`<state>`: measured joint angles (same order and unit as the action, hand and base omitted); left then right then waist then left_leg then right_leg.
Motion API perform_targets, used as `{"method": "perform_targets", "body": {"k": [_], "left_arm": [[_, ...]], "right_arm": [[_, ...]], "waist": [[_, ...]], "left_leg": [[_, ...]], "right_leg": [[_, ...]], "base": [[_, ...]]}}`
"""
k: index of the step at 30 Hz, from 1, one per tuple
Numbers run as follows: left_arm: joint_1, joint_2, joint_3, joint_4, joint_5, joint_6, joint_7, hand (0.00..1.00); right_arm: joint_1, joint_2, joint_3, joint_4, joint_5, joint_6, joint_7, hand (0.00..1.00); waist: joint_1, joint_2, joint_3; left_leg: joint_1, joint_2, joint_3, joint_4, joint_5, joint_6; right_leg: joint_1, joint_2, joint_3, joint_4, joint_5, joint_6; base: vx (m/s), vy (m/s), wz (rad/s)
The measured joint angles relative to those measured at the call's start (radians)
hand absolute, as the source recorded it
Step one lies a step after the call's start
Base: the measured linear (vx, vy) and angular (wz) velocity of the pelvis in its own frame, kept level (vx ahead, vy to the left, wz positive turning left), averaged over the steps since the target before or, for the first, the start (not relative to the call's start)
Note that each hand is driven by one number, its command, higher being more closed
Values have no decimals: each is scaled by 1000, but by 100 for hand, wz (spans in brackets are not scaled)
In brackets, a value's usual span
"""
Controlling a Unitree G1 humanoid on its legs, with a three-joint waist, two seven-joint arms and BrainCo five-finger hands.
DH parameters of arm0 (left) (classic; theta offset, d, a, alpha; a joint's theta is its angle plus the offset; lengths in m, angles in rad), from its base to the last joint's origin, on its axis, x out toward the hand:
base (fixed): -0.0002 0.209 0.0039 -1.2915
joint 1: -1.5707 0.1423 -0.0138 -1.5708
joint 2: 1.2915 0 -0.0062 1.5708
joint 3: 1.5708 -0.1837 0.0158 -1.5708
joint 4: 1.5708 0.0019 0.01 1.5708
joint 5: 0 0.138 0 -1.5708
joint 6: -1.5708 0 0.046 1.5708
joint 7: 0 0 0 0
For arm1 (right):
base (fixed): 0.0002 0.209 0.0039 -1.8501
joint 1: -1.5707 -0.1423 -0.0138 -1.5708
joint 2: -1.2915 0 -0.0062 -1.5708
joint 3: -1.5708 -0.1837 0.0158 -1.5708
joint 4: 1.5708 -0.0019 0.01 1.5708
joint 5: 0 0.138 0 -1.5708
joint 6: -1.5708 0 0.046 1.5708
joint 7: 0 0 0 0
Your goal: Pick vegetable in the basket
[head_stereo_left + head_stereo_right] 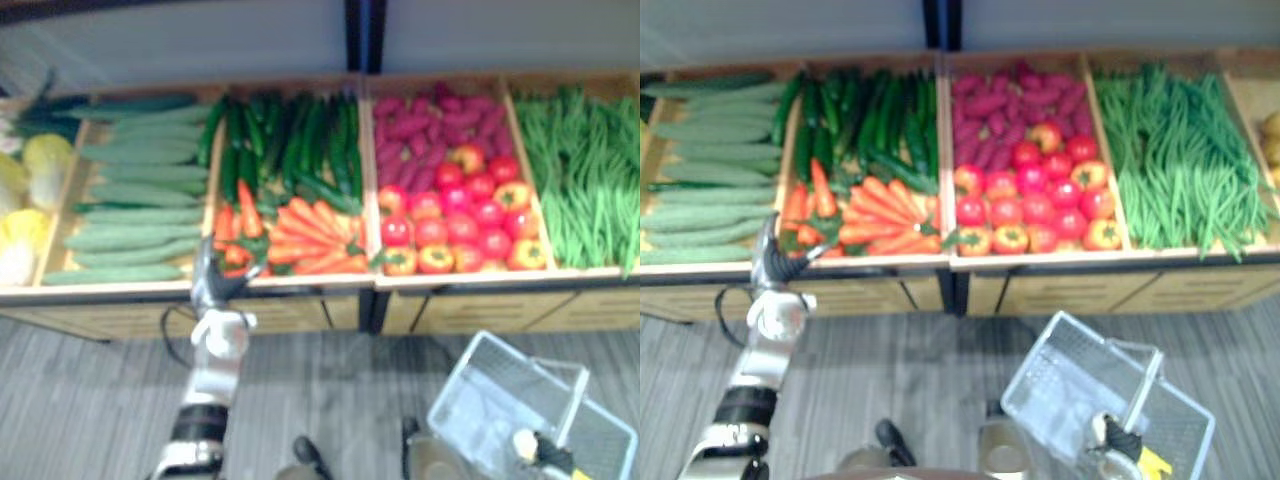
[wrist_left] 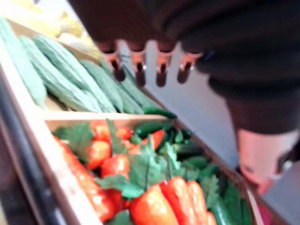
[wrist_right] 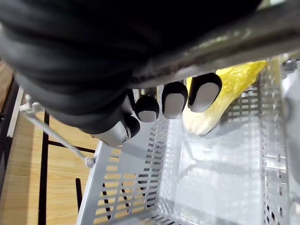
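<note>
Well, the big shelf is full of vegetables. The basket already has one yellow vegetable inside, so more picking is left. The left hand is over the carrots, fingers straight and holding nothing. The right hand has its fingers curled round the basket's handle. The yellow one is a napa cabbage.

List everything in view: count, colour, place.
Napa cabbages: several, yellow, far left.
Pale gourds: many, light green, next bin.
Cucumbers: many, dark green, back of bin right of gourds.
Carrots: many, orange, front of that bin.
Sweet potatoes: many, purple, back of bin right of carrots.
Tomatoes: many, red, some orange, front of it.
Green beans: heap, green, bin right of tomatoes.
Basket: one, white mesh, robot's right side; yellow cabbage inside.
Left hand: open, at the carrots.
Right hand: shut on the basket's handle.
</note>
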<state>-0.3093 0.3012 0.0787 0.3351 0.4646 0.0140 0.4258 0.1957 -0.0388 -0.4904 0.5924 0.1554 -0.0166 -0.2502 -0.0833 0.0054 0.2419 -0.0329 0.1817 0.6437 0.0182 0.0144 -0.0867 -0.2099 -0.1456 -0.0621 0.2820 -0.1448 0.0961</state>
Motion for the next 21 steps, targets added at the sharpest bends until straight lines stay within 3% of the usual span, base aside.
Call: {"method": "perform_targets", "body": {"k": [5,14,15,21], "left_arm": [[-135,97,-41,96,64,-1,1,0],[-332,152,-161,195,188,11,-23,0],[-345,163,-165,196,197,12,-43,100],[-438,173,-195,266,259,8,-37,100]], "right_arm": [[-25,-4,39,-60,2,-15,-46,100],[-72,-22,108,-135,3,-53,-48,100],[-86,-23,108,-149,3,-53,-49,100],[-153,-41,109,-156,21,-53,-48,100]], "waist": [[-19,13,50],[-15,31,139],[-12,32,157],[8,47,192]], "left_leg": [[-39,7,47,-9,1,-2],[-92,10,118,2,1,-2],[-99,10,123,6,1,-2],[-141,16,144,17,1,-2]], "right_leg": [[-66,11,23,-3,22,-1],[-136,14,52,-23,69,0],[-144,15,58,-23,69,1],[-188,17,66,-23,79,0]], "base": [[50,5,-17],[35,6,-14],[32,-27,-8],[36,-27,-5]]}}
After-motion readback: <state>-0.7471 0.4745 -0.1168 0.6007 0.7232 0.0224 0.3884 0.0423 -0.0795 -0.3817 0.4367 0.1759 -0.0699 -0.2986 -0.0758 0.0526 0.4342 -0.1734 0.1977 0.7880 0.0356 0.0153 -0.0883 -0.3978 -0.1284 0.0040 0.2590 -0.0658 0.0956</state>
